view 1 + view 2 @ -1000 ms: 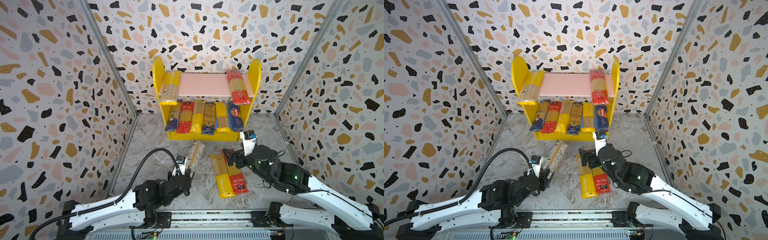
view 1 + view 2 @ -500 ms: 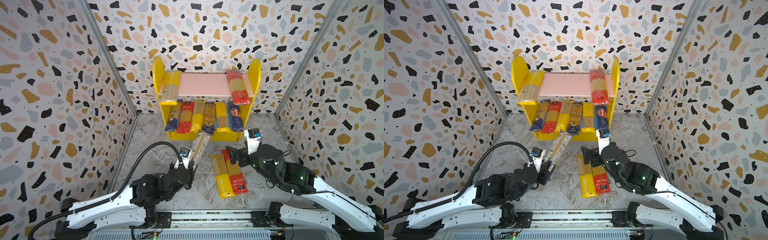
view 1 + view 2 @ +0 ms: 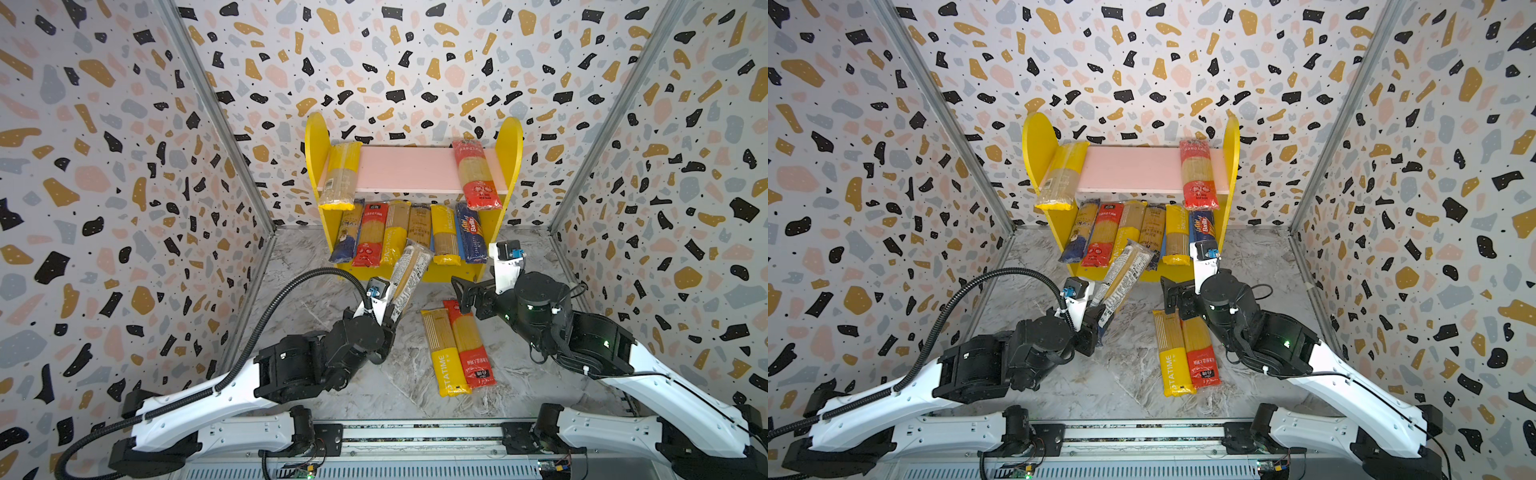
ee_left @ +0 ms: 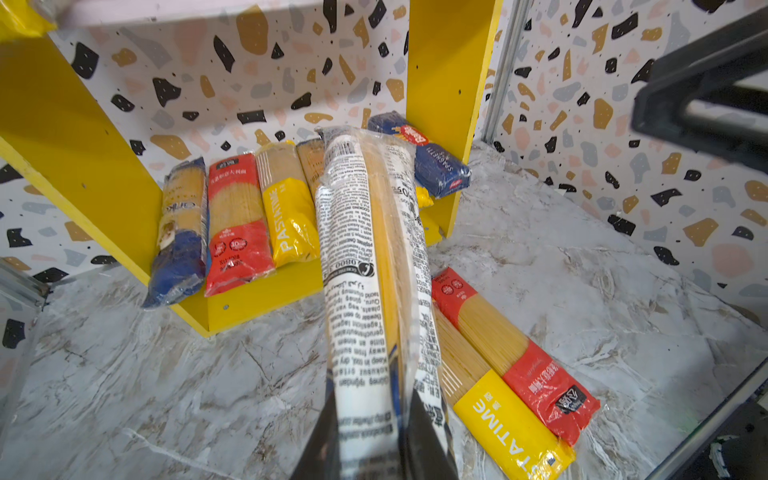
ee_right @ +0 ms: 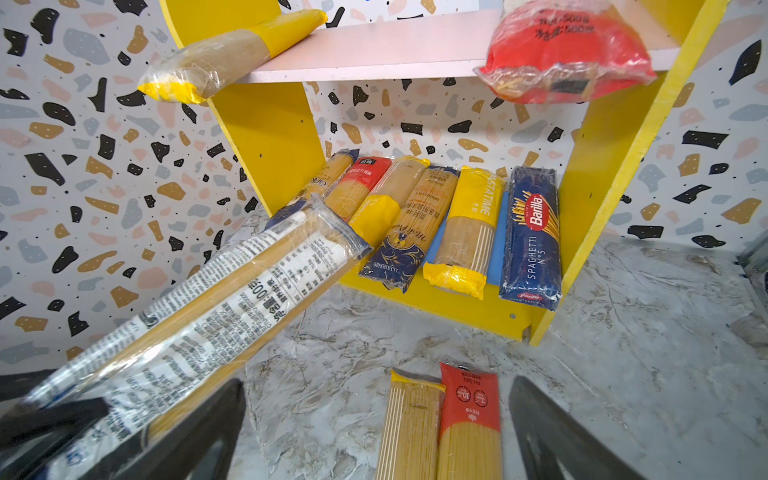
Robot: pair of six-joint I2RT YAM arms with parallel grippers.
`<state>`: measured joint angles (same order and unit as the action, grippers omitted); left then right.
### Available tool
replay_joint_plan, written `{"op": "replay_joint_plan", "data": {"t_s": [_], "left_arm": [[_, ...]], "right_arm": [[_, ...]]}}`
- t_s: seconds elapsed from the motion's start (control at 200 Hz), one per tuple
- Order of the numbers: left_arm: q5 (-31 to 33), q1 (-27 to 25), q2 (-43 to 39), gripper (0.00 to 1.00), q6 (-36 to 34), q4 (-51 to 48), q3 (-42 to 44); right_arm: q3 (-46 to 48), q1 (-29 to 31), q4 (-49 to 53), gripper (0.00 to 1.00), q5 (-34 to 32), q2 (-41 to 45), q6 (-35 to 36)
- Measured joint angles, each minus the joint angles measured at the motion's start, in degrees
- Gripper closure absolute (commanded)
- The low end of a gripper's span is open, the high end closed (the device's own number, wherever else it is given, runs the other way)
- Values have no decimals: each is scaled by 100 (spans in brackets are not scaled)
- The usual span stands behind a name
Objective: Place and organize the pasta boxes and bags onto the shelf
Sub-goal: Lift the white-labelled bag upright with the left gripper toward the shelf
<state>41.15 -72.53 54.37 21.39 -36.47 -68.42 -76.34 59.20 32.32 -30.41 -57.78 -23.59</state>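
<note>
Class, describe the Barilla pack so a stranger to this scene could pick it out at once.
Find the yellow-sided shelf against the back wall, then the row of packs on its lower board. The Barilla pack is rightmost, next to the side panel. It alone is dark blue all over with a red logo; its neighbours show pasta through clear film.

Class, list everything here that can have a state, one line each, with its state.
left claw, shut on the printed pack
printed pack, raised, tilted toward the shelf
right claw, open, empty
yellow pack, red pack, flat on the floor
upper board, two packs, ends overhanging
lower board, six packs in a row
</note>
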Motion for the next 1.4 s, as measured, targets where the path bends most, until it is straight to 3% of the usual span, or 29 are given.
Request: {"op": "replay_joint_plan", "data": {"t_s": [0.511,1.001,1.402], "left_arm": [[192,0,262,100,-522,-306,-1027],[678,0,581,100,-1062,-304,-1620],[1069,155,1156,100,-1891,61,-2343]], "right_arm": [[-752,-227,33,1,90,-315,339],[-859,-273,46,1,125,-313,487],[-859,-286,48,1,125,-251,531]]}}
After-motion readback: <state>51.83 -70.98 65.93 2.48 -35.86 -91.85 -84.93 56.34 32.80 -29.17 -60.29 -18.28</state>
